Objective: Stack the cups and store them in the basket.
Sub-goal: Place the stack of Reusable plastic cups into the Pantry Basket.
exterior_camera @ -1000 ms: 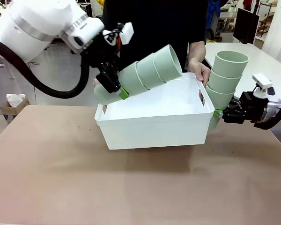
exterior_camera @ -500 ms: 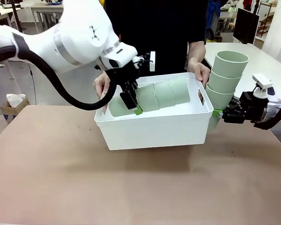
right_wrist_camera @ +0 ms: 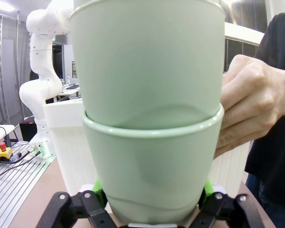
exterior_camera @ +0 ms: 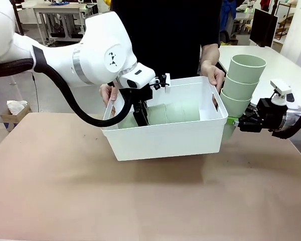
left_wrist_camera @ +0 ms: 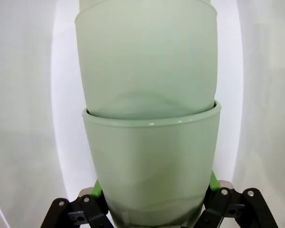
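Currently left gripper [exterior_camera: 142, 116] is clamped on a sideways cup stack [exterior_camera: 173, 113] inside the basket [exterior_camera: 165, 143]. Right gripper [exterior_camera: 234, 121] grips the bottom cup of an upright cup stack [exterior_camera: 243, 80] just beside the basket's right end. Person's hand [exterior_camera: 213, 75] holds the rim.

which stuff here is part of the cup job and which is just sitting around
Job: basket; lying cup stack inside, in left end effector; upright cup stack in right end effector; person's hand on rim.
Lying about: cardboard box on floor; monitor; white table behind.
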